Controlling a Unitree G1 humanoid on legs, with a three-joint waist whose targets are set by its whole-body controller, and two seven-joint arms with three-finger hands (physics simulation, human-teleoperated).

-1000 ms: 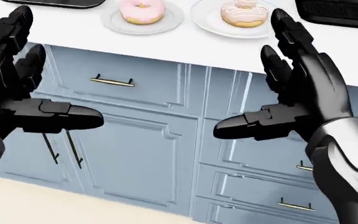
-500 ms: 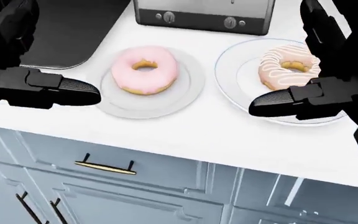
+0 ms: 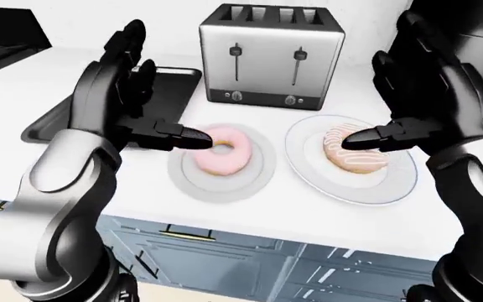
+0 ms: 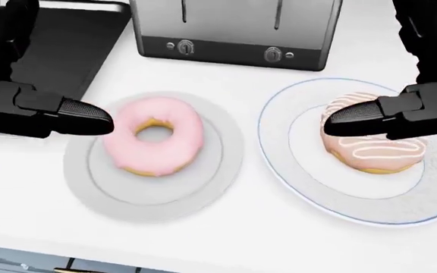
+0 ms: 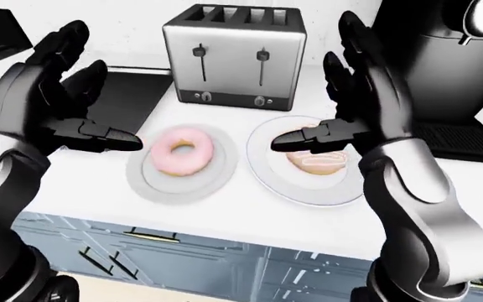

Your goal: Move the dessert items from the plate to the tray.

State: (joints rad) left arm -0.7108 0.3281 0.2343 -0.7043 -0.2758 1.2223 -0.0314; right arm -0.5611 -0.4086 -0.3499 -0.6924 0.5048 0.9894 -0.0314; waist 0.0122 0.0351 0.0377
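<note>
**Doughnuts on their plates, both hands spread above them**

The pink doughnut (image 4: 154, 143) lies in the middle of a grey plate (image 4: 112, 196), and the white-striped doughnut (image 4: 372, 143) lies on a blue-rimmed plate (image 4: 294, 176) just beside it, to the right in the head view. Both plates sit on the white counter (image 4: 226, 239).

Against the head view of half a second ago, the whole picture has shifted — the camera has moved in and down over the counter. The blue cabinet fronts (image 5: 199, 258), which then filled the lower part of that view, now show only as a sliver at its bottom edge, and the doughnuts appear larger and nearer the middle.

The left hand (image 5: 53, 104) is held open, palm turned inward, fingers (image 5: 65, 44) upright and spread; its thumb points toward the pink doughnut, with the tip over the left part of the grey plate, overlapping the edge of the icing in the head view. The right hand (image 5: 359, 104) is open too, fingers raised; its thumb crosses in front of the striped doughnut, and whether it touches cannot be told. Neither hand closes on anything.

Farther up stand a steel toaster (image 5: 233, 56), a dark tray (image 5: 124, 94) to its left — beyond the left hand — and a black coffee machine (image 5: 443, 69) at the right.
</note>
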